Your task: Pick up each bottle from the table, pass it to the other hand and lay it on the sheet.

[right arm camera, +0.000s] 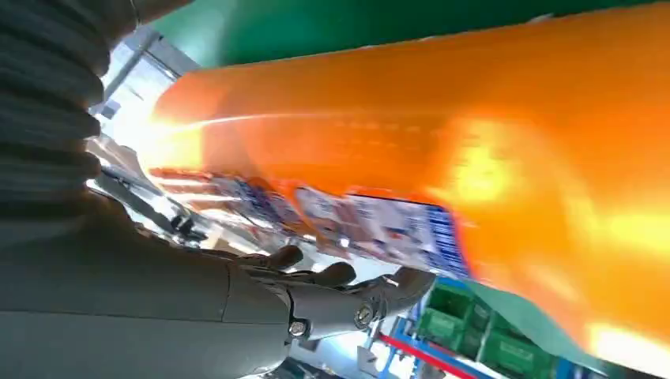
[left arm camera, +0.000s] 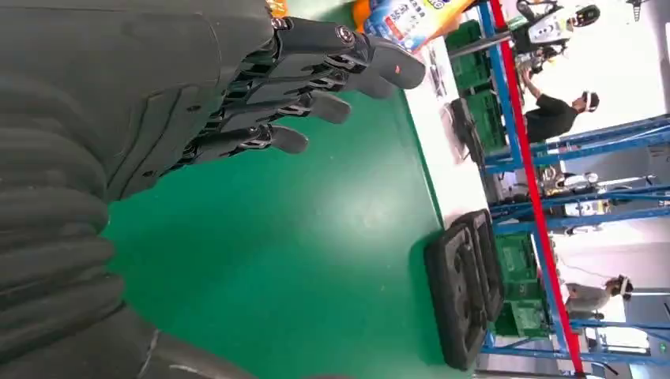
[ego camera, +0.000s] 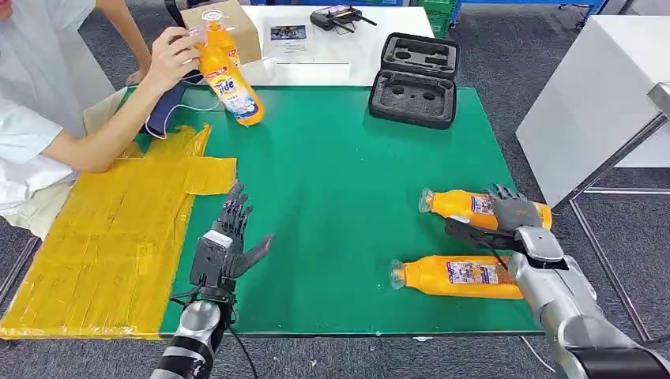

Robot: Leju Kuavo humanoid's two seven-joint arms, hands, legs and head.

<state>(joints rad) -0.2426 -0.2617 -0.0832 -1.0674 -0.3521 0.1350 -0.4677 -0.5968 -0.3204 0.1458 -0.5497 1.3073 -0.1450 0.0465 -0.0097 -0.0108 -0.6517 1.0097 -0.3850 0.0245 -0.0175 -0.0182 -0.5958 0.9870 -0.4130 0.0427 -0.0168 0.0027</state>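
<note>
Orange plastic bottles: 2 lie on the green table (ego camera: 332,197), far one (ego camera: 466,205) under the right robot hand (ego camera: 512,210), grip unclear, near one (ego camera: 458,276) untouched; left robot hand (ego camera: 229,237) empty, fingers spread; yellow sheet (ego camera: 111,237) holds 0.

The right hand (ego camera: 512,212) hides part of the far bottle (ego camera: 462,205); its grip is unclear.

"Tide" on the held orange bottle (ego camera: 234,83)
</note>
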